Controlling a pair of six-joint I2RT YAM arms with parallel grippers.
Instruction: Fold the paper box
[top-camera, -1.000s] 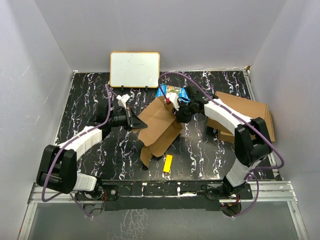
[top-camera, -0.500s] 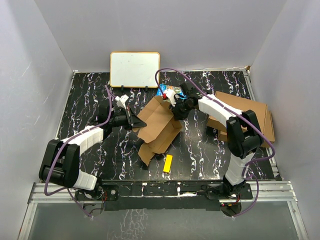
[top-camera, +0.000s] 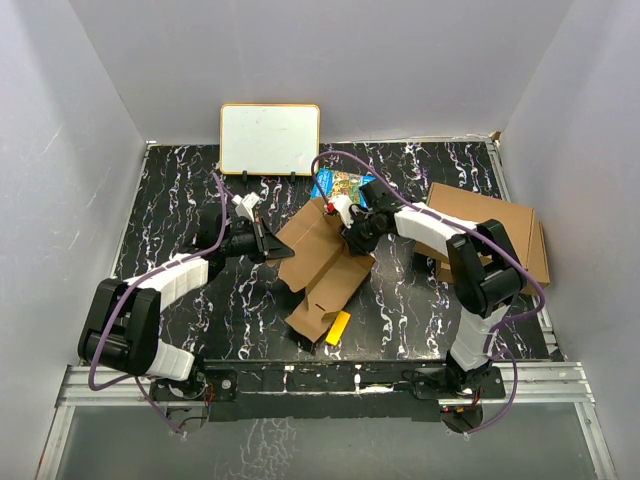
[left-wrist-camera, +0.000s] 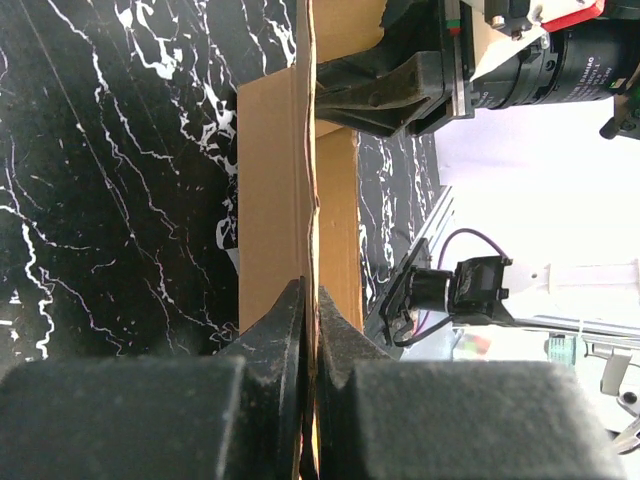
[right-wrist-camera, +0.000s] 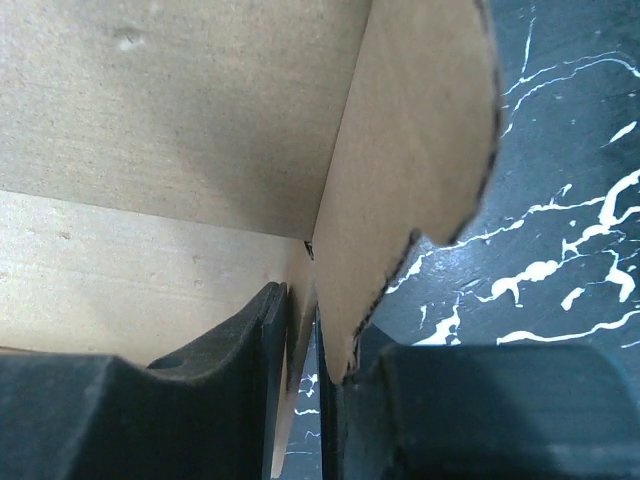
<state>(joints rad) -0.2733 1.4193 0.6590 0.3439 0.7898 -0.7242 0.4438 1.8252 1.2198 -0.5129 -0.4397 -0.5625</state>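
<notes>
The paper box (top-camera: 322, 262) is a brown cardboard die-cut piece, partly folded, lying at the table's middle between both arms. My left gripper (top-camera: 276, 247) is shut on its left edge; in the left wrist view the thin cardboard sheet (left-wrist-camera: 275, 230) runs edge-on between the closed jaws. My right gripper (top-camera: 352, 238) is slightly open around a flap at the box's upper right; in the right wrist view the flap (right-wrist-camera: 410, 150) stands folded up beside the box panel (right-wrist-camera: 180, 110), with cardboard loose between the jaws.
A whiteboard (top-camera: 270, 138) stands at the back. A blue snack packet (top-camera: 345, 183) lies behind the box. Two larger finished cardboard boxes (top-camera: 490, 235) are stacked at the right. A yellow block (top-camera: 337, 327) lies at the box's front end.
The box has been lowered and flattened, its front end swinging toward the yellow block. My right gripper moved down with its flap. The left gripper held its place.
</notes>
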